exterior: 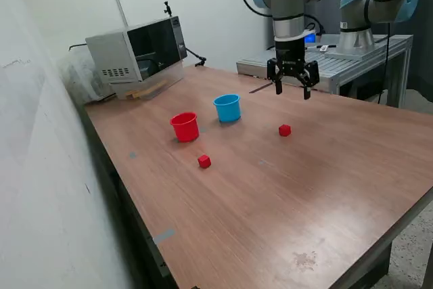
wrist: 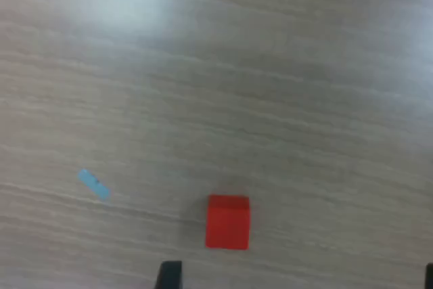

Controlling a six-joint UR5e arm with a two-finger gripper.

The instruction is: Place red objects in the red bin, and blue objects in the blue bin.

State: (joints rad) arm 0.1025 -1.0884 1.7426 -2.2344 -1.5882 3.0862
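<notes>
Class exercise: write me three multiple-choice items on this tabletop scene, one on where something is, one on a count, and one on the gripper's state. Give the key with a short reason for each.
1. Where does the red cup stand relative to the blue cup in the exterior view?
A. to its left and nearer the camera
B. to its right
C. stacked inside it

2. How many small red cubes lie on the table?
A. none
B. two
C. four

3. What is the gripper doing?
A. clamped on a cube
B. resting inside a cup
C. open and empty above the table

Key:
1 A, the cups stand apart, the red one to the left.
2 B, one cube lies in front of the red cup, another below the gripper.
3 C, the fingers are spread with nothing between them.
</notes>
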